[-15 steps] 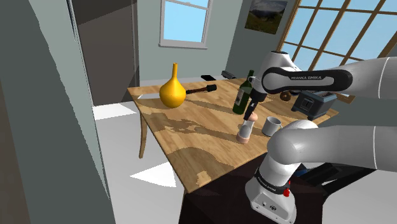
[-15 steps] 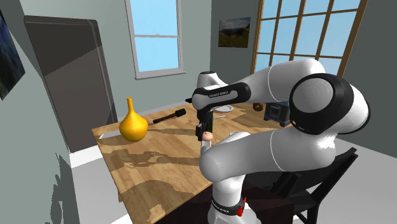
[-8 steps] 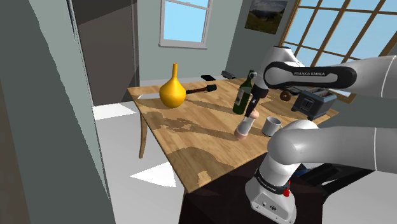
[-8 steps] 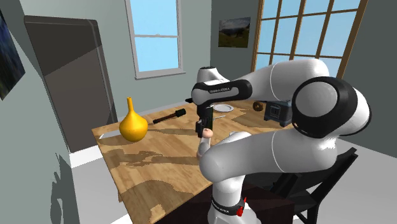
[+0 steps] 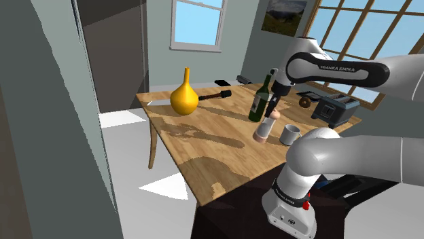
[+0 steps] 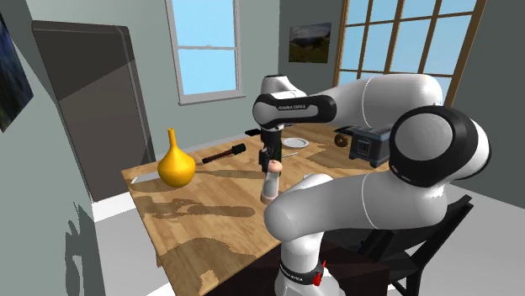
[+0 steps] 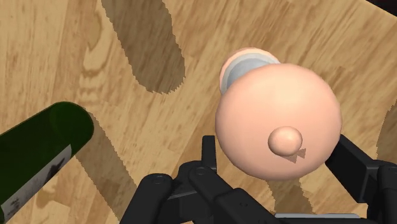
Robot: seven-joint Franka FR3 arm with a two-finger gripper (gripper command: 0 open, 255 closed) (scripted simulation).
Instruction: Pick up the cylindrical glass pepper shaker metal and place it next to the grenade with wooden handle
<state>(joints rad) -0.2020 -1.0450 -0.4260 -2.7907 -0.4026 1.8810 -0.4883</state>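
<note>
Pepper shaker (image 5: 263,127) — pink-capped, tilted — clasped between the fingers (image 7: 357,167) above the wooden table (image 5: 204,146).

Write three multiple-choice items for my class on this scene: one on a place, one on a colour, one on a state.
1. Where does the dark stick grenade with the wooden handle lie?
A. On the floor
B. On the wooden table, beside the bulbous long-necked vase
C. On the window sill

2. What colour is that vase?
A. Yellow
B. Blue
C. White

3. What is the state of the peach, round-topped pepper shaker?
A. Standing free on the table
B. Lying on the floor
C. Clasped between the jaws of the black gripper

Answers:
1 B: the grenade lies on the tabletop close to the vase.
2 A: the vase's whole body is yellow.
3 C: the wrist view shows the jaws pressed against both sides of the shaker.
</note>
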